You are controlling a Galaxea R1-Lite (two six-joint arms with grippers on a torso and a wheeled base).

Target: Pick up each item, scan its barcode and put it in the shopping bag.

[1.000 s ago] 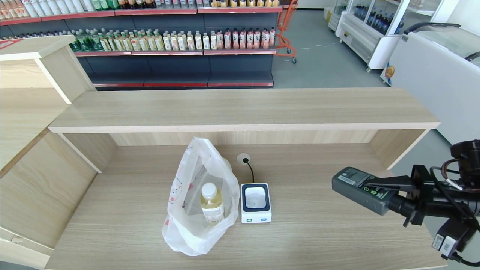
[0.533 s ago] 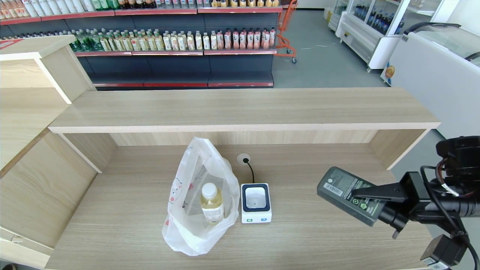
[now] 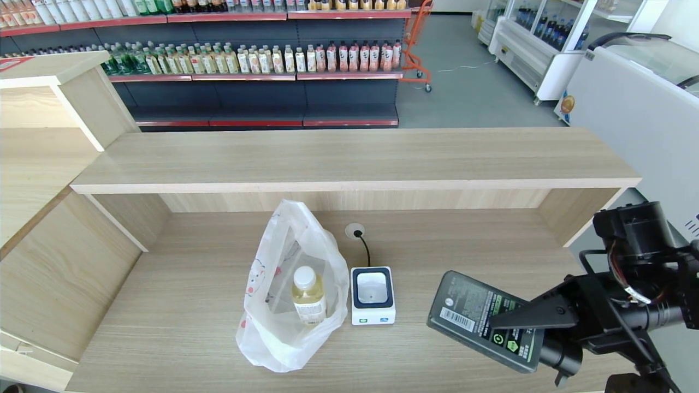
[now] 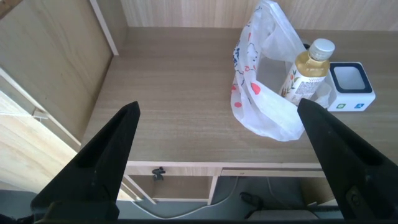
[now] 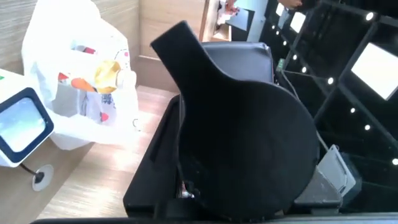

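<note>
My right gripper (image 3: pixel 494 326) is shut on a dark grey flat pack (image 3: pixel 464 305), held above the counter's near right part, to the right of the scanner. The pack's barcode label faces up. The white scanner (image 3: pixel 372 295) with a dark-framed window sits mid-counter, with its cable running back to a hole. Just left of it stands the white shopping bag (image 3: pixel 273 327) with a yellow drink bottle (image 3: pixel 308 297) inside. In the right wrist view the pack (image 5: pixel 249 143) looms close, with the bag (image 5: pixel 74 43) and scanner (image 5: pixel 22 127) beyond. My left gripper (image 4: pixel 219 107) hangs open over the counter's near left, with the bag (image 4: pixel 261 99) ahead of it.
A raised wooden ledge (image 3: pixel 355 158) runs along the back of the counter (image 3: pixel 180 305), and wooden side walls close in the left and the far right. Store shelves of bottles (image 3: pixel 251 57) and freezers (image 3: pixel 633 87) stand beyond.
My right gripper has carried the pack left and toward the near edge, closer to the scanner, turning it so the barcode label shows more. Bag, bottle and scanner stay put.
</note>
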